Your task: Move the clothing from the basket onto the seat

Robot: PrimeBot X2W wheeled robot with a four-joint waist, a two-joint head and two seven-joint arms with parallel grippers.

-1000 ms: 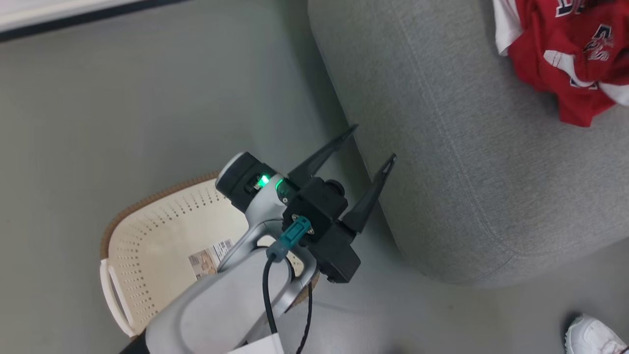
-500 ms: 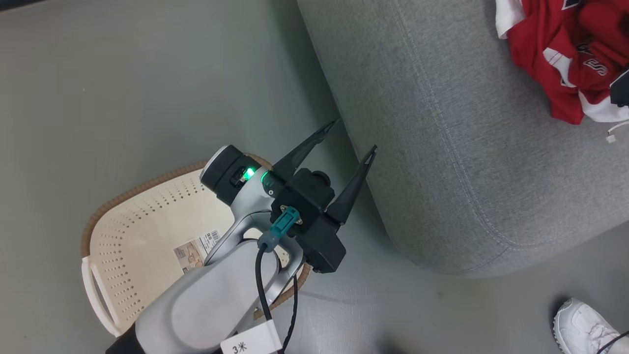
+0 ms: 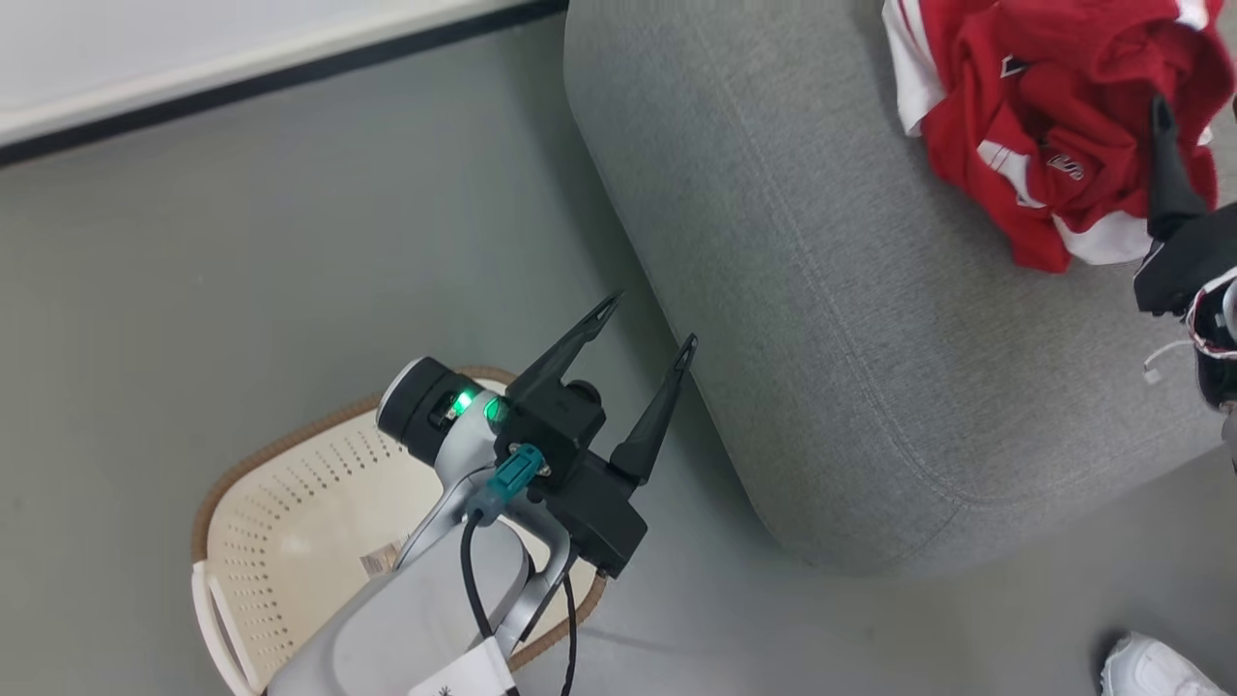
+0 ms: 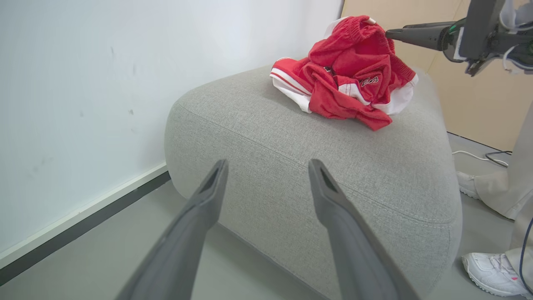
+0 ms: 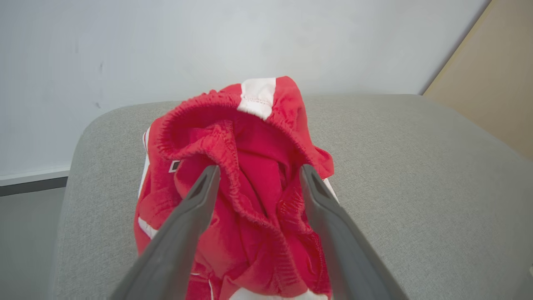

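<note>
- Head view, near: left gripper (image 3: 650, 320), fingers wide, over oval cream-white perforated plastic basket (image 3: 280, 503), visibly bare.
- Far: right gripper (image 5: 256, 171), fingers just spread wide, has let go of red white-striped fabric clothing (image 3: 1024, 145), heaped on large grey upholstered seat (image 3: 821, 338); transfer seemingly done.

The scene is lit evenly and softly, and no hard glare is seen. A faint, diffuse shadow is cast on the floor (image 3: 290, 242) along the base of the sofa (image 3: 870, 338). A green indicator lamp (image 3: 464, 401) is seen glowing on the left wrist. The white wall (image 4: 83, 83) is rendered bright, and the left gripper's fingers (image 4: 187, 233) are rendered soft towards the lower edge.
</note>
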